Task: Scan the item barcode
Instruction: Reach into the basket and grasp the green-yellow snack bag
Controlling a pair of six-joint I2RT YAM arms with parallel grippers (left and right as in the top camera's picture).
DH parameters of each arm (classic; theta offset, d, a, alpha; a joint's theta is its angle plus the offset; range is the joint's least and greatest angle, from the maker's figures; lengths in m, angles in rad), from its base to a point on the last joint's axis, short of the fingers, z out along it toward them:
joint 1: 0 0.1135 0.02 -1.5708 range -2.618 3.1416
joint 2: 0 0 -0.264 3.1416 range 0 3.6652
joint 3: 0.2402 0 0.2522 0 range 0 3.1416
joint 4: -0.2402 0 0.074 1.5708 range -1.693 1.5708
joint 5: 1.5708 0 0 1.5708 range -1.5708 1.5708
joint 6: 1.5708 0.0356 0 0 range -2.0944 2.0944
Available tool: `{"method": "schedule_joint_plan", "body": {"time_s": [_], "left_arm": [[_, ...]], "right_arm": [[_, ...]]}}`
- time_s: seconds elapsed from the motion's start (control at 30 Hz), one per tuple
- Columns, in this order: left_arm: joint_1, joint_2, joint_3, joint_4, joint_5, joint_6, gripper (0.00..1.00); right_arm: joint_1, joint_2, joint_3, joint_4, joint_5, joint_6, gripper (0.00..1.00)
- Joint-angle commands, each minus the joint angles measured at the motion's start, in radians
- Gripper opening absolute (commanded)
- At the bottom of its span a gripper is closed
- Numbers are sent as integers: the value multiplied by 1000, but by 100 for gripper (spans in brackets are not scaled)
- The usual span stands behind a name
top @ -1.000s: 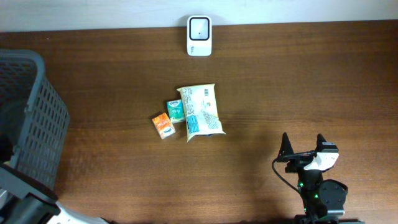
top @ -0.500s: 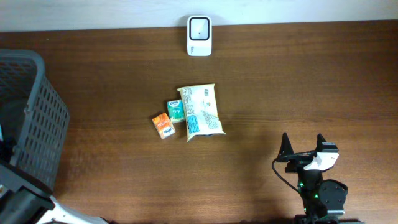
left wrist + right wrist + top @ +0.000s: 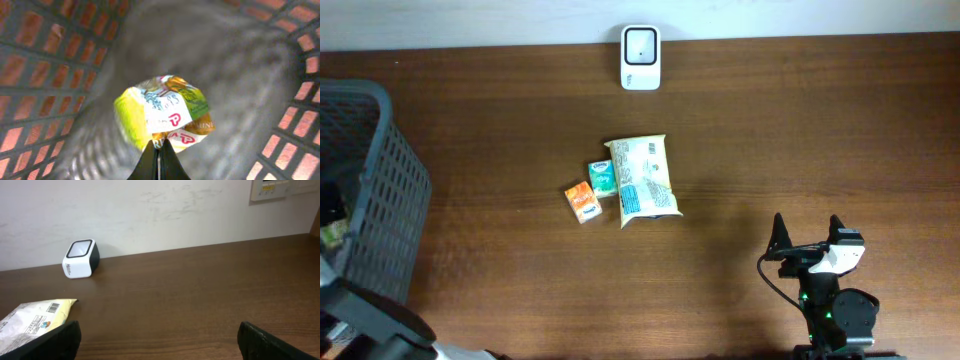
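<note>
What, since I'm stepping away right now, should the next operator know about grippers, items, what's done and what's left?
Left gripper: shut on the lower edge of a yellow-green packet, down inside the grey basket.
Right gripper: open, empty, over the table at its front right.
Scanner stands at the far edge; cream packet, green box and orange box lie mid-table.
Done: packet gripped.
Left: lift it out and show its barcode to the scanner.
</note>
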Motion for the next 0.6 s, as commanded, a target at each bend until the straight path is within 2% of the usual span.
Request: {"method": "schedule_joint_plan", "body": {"time_s": [0.0,0.07,0.13,0.23,0.27,0.3,0.37,0.4,0.57], "left_arm": [[-1,-46,28,10,21,-13,0],[-1,-11,16,9,21,-13,16],[-1,42,13,0,21,-13,22],[-2,81,13,50,22,-13,47],[-2,81,13,99,44,-12,62],[-2,81,13,121,64,-11,66],[-39,81,13,169,193,146,68],[-74,86,13,190,185,180,68],[-297,187,13,242,-26,344,71]], "right_arm": [[-4,-6,-8,-1,9,4,99],[-4,-6,-8,-1,9,4,99],[-4,-6,-8,-1,9,4,99],[-4,-6,-8,-1,9,4,99],[-4,-6,-8,-1,9,4,99],[-4,-6,-8,-1,9,4,99],[-4,-6,-8,-1,9,4,99],[-4,-6,-8,-1,9,4,99],[-4,-6,-8,-1,9,4,99]]}}
